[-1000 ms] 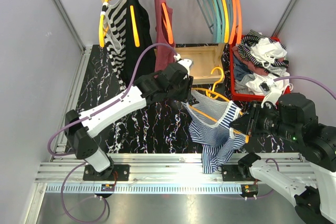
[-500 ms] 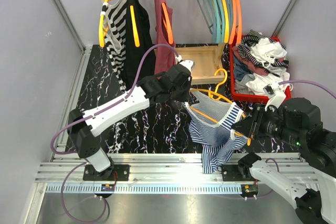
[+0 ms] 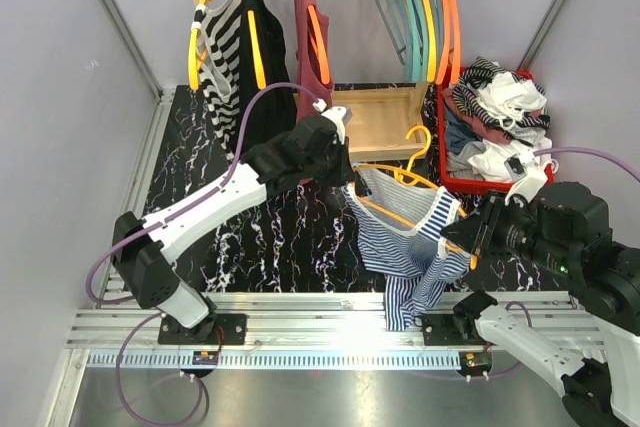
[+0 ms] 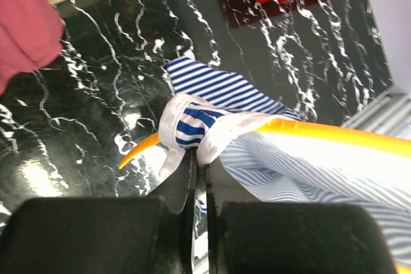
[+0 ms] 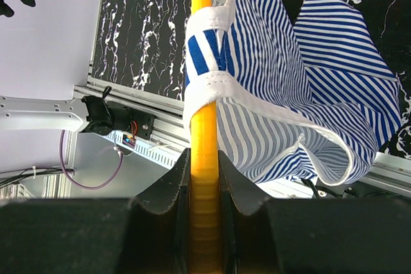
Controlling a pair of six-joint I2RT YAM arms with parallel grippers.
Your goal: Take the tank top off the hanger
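Blue-striped tank top [image 3: 405, 247] on orange hanger [image 5: 200, 62], held up over the tabletop [image 3: 180, 157], right of centre, between both hands. Left hand [image 4: 199, 170] clenched on the white-edged strap bunched at the hanger's tip. Right hand [image 5: 205, 158] grasping the hanger arm; other strap looped just beyond it. Hem droops over near rail [image 3: 300, 309].

2 white-and-black arms [image 3: 215, 202], purple cables [image 3: 240, 132], black tools [image 4: 200, 165]
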